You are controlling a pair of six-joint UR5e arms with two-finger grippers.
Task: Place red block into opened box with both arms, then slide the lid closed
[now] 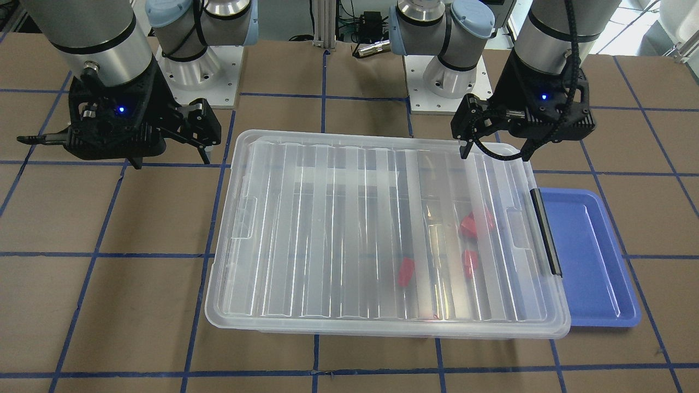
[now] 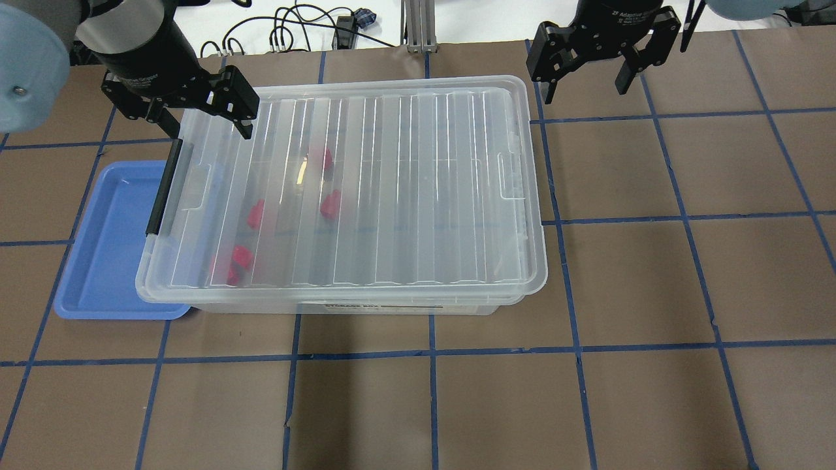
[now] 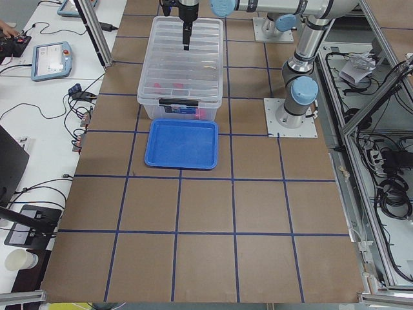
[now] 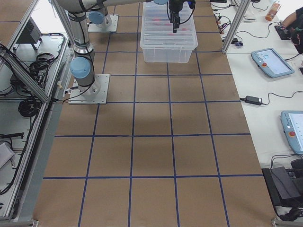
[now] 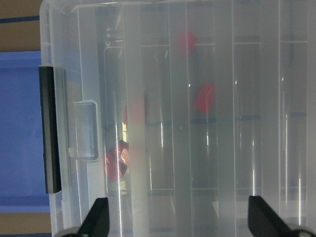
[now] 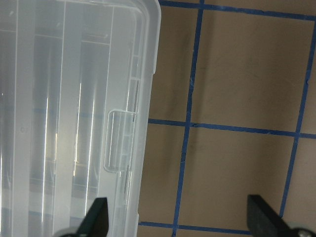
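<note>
The ribbed clear lid (image 2: pixel 405 189) (image 1: pixel 338 229) lies on the clear box (image 2: pixel 392 307), covering nearly all of it. The box's black bar (image 1: pixel 546 232) shows beside the lid's short edge. Through the lid I see a single red block (image 2: pixel 330 203) (image 1: pixel 406 273) (image 5: pixel 204 98), two more singles and a red clump (image 2: pixel 238 258); which one the task means I cannot tell. My left gripper (image 2: pixel 209 127) (image 1: pixel 496 152) (image 5: pixel 180 222) hangs open above the bar end, holding nothing. My right gripper (image 2: pixel 583 88) (image 1: pixel 169 158) (image 6: pixel 180 222) hangs open and empty over the opposite end, partly over bare table.
A flat blue tray (image 2: pixel 111 248) (image 1: pixel 595 262) lies against the box's bar end, partly under the lid's corner. Brown table panels (image 2: pixel 620 274) with blue tape lines surround the box. The arm bases (image 1: pixel 191 71) stand behind it.
</note>
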